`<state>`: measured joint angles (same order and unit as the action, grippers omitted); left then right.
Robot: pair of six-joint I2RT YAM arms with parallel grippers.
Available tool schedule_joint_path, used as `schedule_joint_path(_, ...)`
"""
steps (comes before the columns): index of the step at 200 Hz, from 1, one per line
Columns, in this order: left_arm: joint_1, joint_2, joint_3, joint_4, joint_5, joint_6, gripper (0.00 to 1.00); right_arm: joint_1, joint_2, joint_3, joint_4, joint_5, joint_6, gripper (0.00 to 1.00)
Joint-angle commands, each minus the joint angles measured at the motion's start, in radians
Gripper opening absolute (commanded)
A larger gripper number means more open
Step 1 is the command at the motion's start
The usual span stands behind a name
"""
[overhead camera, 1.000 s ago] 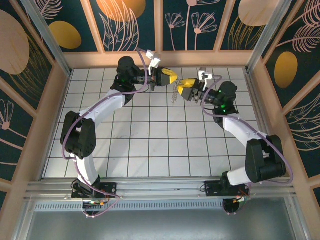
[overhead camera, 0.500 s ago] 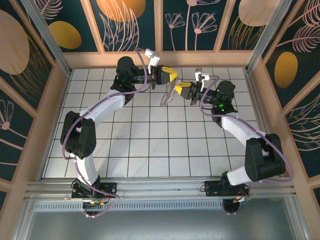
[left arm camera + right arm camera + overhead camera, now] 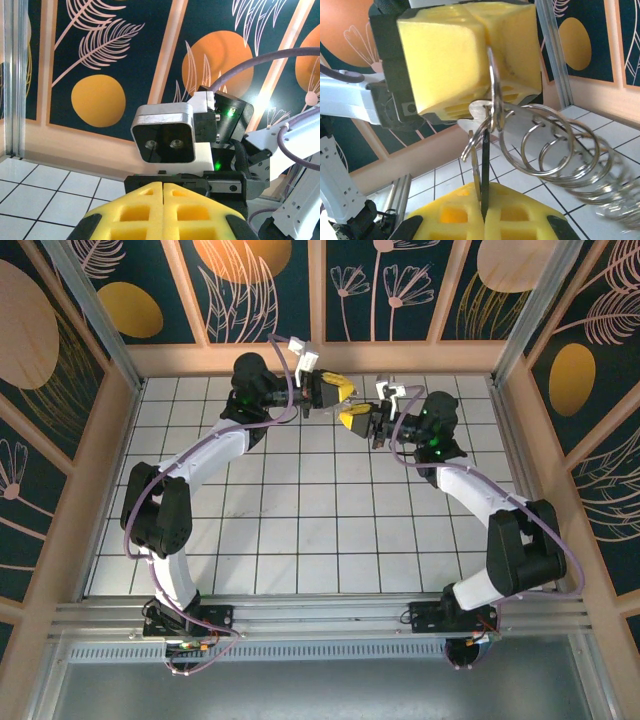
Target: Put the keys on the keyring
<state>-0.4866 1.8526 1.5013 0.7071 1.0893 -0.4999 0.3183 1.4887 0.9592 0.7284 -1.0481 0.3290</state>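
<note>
High over the far tiles my two grippers meet tip to tip, the left gripper (image 3: 338, 391) just above the right gripper (image 3: 353, 418). In the right wrist view the left gripper's yellow pads (image 3: 445, 55) are shut on the thin silvery keyring (image 3: 493, 82), which runs into their seam. From it hang the keys: a dark-bladed key (image 3: 483, 167) and a silver key (image 3: 474, 157). My right gripper (image 3: 482, 220) is shut on the dark key's lower end. In the left wrist view the left gripper (image 3: 163, 187) has its pads pressed together.
A chain of several linked silver rings (image 3: 560, 145) dangles from the keyring toward the right, blurred at its end. The right wrist's camera housing (image 3: 165, 132) sits right in front of the left pads. The wooden back wall (image 3: 320, 358) is close behind both grippers.
My right gripper has shut on the dark key and moved left to the left gripper. The hanging keys and rings swung with it. The left gripper stayed put.
</note>
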Motion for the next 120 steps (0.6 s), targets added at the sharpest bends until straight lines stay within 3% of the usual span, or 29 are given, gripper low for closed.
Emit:
schedule_joint_path(1, -0.009, -0.029, -0.006, 0.061, 0.012, -0.01, 0.0, 0.005, 0.009, 0.026, -0.046, -0.004, -0.045, 0.0)
schedule_joint_path(65, -0.009, -0.025, -0.004, 0.066, 0.008, -0.012, 0.0, -0.013, -0.019, -0.005, -0.044, 0.022, -0.038, 0.0)
schedule_joint_path(78, -0.009, -0.024, -0.005, 0.068, 0.008, -0.014, 0.0, -0.014, -0.03, -0.01, -0.045, 0.03, -0.039, 0.2)
schedule_joint_path(92, -0.009, -0.023, -0.006, 0.068, 0.006, -0.014, 0.0, -0.017, -0.053, -0.024, -0.05, 0.049, -0.042, 0.35)
schedule_joint_path(120, -0.009, -0.023, -0.007, 0.071, 0.006, -0.015, 0.0, -0.042, -0.114, -0.065, -0.068, 0.066, -0.053, 0.45)
